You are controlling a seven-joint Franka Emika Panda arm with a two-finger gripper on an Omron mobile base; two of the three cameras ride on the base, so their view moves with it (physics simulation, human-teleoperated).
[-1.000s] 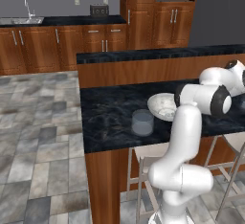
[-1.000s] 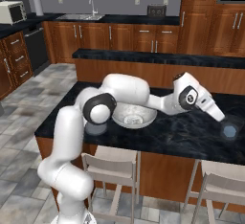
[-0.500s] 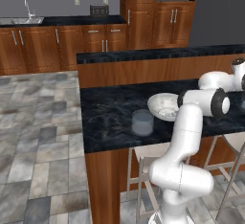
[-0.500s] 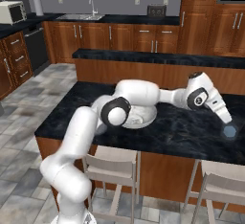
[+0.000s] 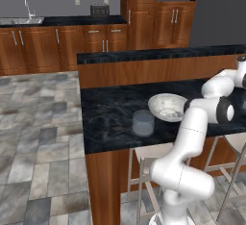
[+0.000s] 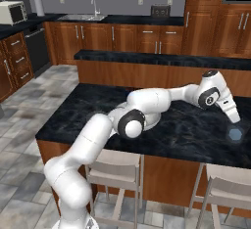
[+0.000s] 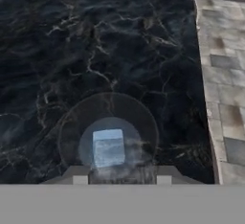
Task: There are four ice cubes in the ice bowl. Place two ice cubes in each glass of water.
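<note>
In the hand view I look straight down into a bluish glass of water (image 7: 72,122) on the black counter. One pale ice cube (image 7: 108,147) lies inside its round outline. It touches neither of the fingertips (image 7: 79,175), which stand wide apart. From the right base camera, my gripper (image 6: 235,118) holds another ice cube just above this glass (image 6: 236,134) at the counter's right end. The second glass (image 5: 143,123) stands in front of the speckled ice bowl (image 5: 167,105). What the bowl holds is too small to make out.
The tiled floor (image 7: 222,74) drops off beyond the counter edge close to the glass. A raised wooden ledge (image 6: 162,59) runs behind the black counter (image 6: 93,110). Stools (image 6: 115,167) stand below the front edge.
My arm has shifted slightly right, and the gripper has stayed over the right-hand glass.
</note>
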